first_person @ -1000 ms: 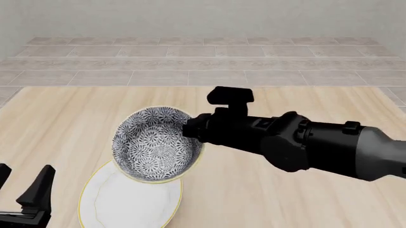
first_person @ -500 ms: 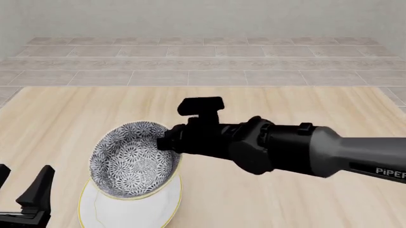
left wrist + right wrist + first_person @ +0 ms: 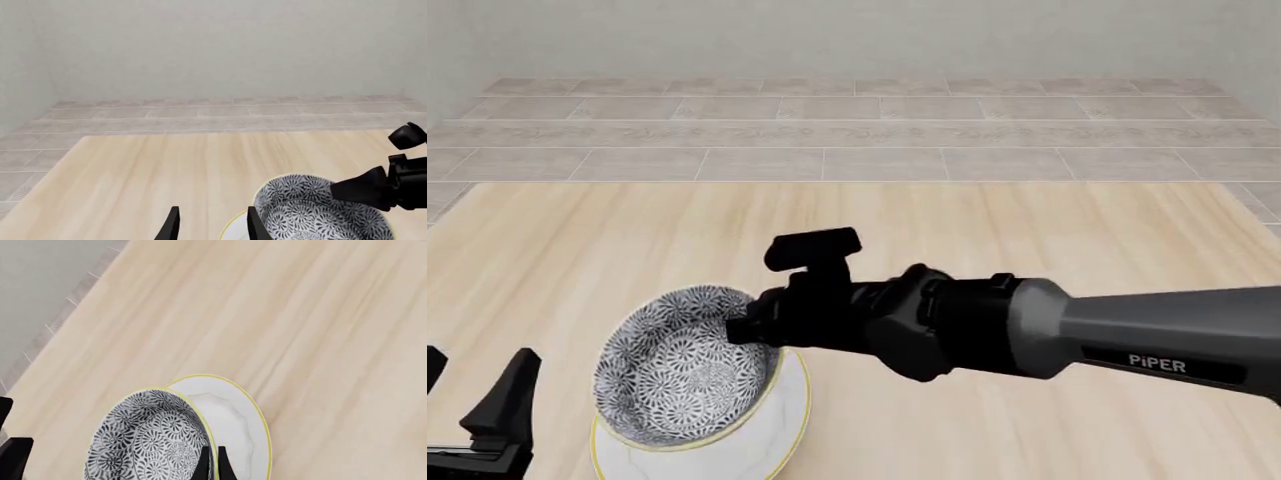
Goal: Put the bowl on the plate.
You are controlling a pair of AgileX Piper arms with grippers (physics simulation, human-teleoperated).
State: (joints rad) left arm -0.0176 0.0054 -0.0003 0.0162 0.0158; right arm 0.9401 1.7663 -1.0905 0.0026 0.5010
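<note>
The black-and-white floral bowl (image 3: 681, 365) hangs tilted over the white yellow-rimmed plate (image 3: 767, 435) near the table's front left. My right gripper (image 3: 747, 330) is shut on the bowl's right rim; in the right wrist view its fingers (image 3: 202, 465) pinch the bowl (image 3: 150, 440) wall, with the plate (image 3: 233, 425) beyond. My left gripper (image 3: 481, 400) stands open at the front left corner, apart from both. In the left wrist view its fingertips (image 3: 172, 227) frame bare table, and the bowl (image 3: 313, 212) and a sliver of plate (image 3: 233, 231) show to one side.
Light wooden table (image 3: 1028, 230) stretches behind and to the right of the plate. A tiled floor and pale wall lie past the far edge (image 3: 854, 182). The right arm (image 3: 1094, 335) crosses the table from the right.
My right gripper has carried the bowl down and to the front left, so it now sits lower over the plate. The left gripper has not moved.
</note>
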